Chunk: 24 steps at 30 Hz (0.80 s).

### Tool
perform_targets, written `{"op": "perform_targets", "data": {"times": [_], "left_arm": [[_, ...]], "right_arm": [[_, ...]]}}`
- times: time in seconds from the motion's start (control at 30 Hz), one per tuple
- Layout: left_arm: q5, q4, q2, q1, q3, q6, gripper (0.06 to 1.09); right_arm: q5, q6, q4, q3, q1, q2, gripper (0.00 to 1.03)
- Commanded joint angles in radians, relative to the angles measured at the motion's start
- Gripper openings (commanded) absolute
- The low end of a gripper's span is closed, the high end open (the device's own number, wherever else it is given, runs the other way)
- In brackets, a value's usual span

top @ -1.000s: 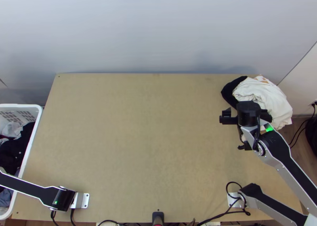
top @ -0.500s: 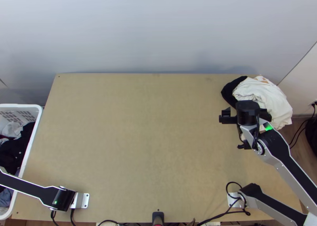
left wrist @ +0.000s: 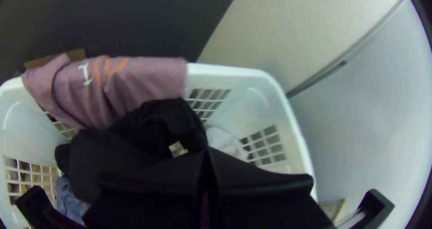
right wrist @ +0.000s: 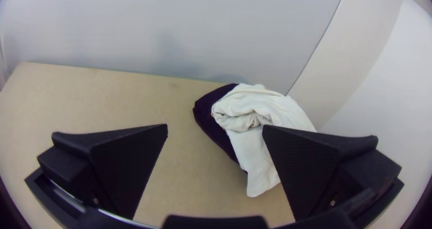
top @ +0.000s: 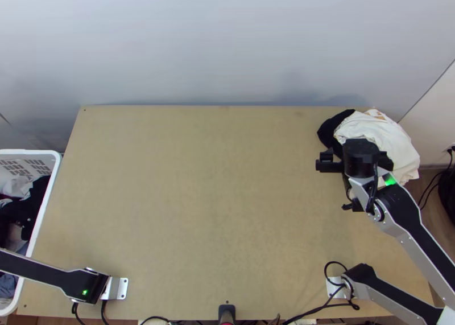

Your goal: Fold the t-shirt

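My right gripper (top: 359, 157) is over the table's right side, near a cloth pile. In the right wrist view the right gripper (right wrist: 215, 127) is open, nothing between its fingers. Beyond it lies a bunched white cloth (right wrist: 256, 107) over a dark cloth (right wrist: 209, 107). In the left wrist view my left gripper (left wrist: 207, 151) is shut, low over the white basket (left wrist: 238, 74); whether fabric is pinched in it I cannot tell. Black cloth (left wrist: 157, 121) with a pale tag lies bunched by its fingertips. A mauve printed garment (left wrist: 135, 78) drapes over the basket's rim.
The light wooden table (top: 199, 182) lies between the arms, with a wall behind it. The laundry basket (top: 48, 200) stands against its left edge. Black cables (top: 318, 309) run along the front edge near the right base.
The left arm's visible link has swung slightly toward the front, and the dark cloth in the basket has shifted, baring a paler patch. My right gripper has barely moved.
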Motion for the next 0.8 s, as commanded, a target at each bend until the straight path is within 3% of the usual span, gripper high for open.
{"op": "perform_targets", "data": {"times": [0.0, 0.23, 0.43, 0.57, 0.77], "left_arm": [[0.3, -0.025, -0.424, -0.024, -0.196, 0.005, 0.1], [0.533, -0.111, -0.821, -0.113, -0.323, 0.028, 0.1], [0.564, -0.163, -1.202, -0.402, -0.564, 0.063, 0.09], [0.409, -0.174, -1.329, -0.754, -0.625, 0.025, 0.09], [-0.01, -0.163, -1.309, -1.381, -0.636, -0.025, 0.09]], "right_arm": [[0.0, 0.002, -0.007, 0.05, -0.001, -0.005, 0.98], [-0.001, 0.011, -0.05, 0.134, 0.001, -0.008, 0.98], [0.0, 0.014, -0.092, 0.187, -0.002, -0.022, 0.98], [0.0, 0.014, -0.093, 0.207, -0.009, -0.033, 0.98], [-0.001, 0.043, -0.126, 0.233, -0.029, -0.04, 0.98]]}}
